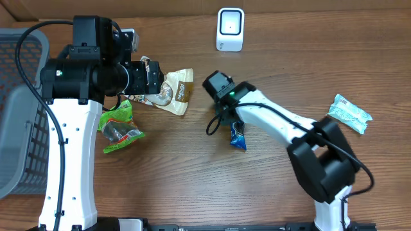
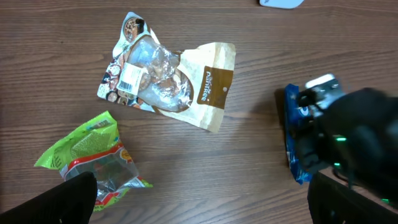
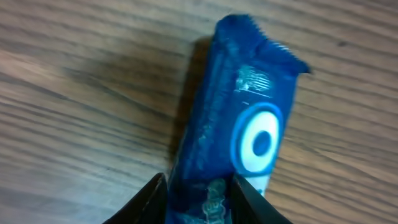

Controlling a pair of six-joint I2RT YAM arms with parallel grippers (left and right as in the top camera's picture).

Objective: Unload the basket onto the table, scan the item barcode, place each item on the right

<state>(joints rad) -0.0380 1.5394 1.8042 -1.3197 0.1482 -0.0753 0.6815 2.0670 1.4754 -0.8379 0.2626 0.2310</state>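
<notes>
A blue snack packet [image 3: 242, 124] with a white and blue ring printed on it lies on the wooden table, centre right in the overhead view [image 1: 238, 138]. My right gripper [image 3: 199, 199] is part open over it, one finger to each side. The barcode scanner [image 1: 230, 29], a small white box, stands at the far edge of the table. My left gripper [image 2: 202, 199] hangs wide open above the table, left of the blue packet [image 2: 292, 143], holding nothing.
A tan pouch [image 1: 176, 90] with a barcode label lies under the left arm. A green packet [image 1: 119, 125] sits nearer the front. A pale teal packet [image 1: 350, 114] lies far right. A grey basket [image 1: 19, 109] fills the left edge.
</notes>
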